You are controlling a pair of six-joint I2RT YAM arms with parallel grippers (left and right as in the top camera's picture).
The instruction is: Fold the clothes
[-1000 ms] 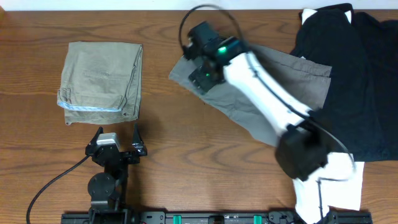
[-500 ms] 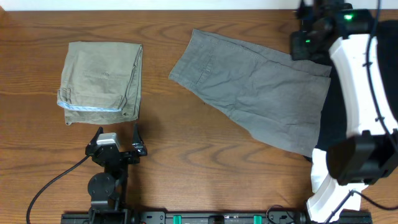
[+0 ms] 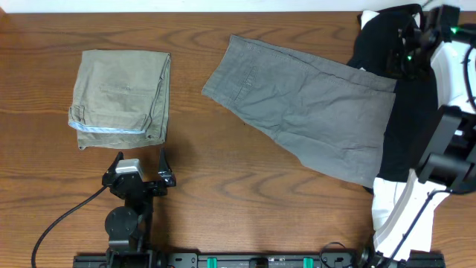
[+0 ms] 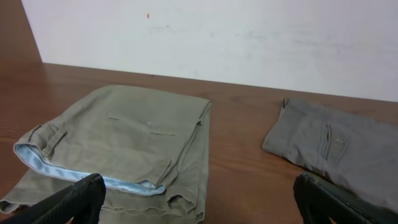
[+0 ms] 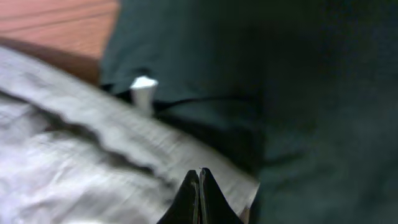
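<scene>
Left gripper sits at the near edge of the table with its fingers spread fully apart and nothing between them. In its own wrist view only the two dark fingertips show at the bottom corners.

Just beyond it lie the olive-khaki shorts, folded into a block. Their long axis runs away from me, and the pale-blue waistband lining faces the near edge.

Well to their right, the grey shorts lie flat and unfolded. Their length runs diagonally, waistband at the far left and legs toward the near right. Their right edge overlaps the black garment.

The right arm covers much of the black garment. A white garment is mostly hidden beneath the arm too.

Right gripper hangs over the far right, where grey cloth meets black, its tips pressed together. I see no cloth pinched, though the view is blurred. A small white tab on the black garment is too soft to read.
</scene>
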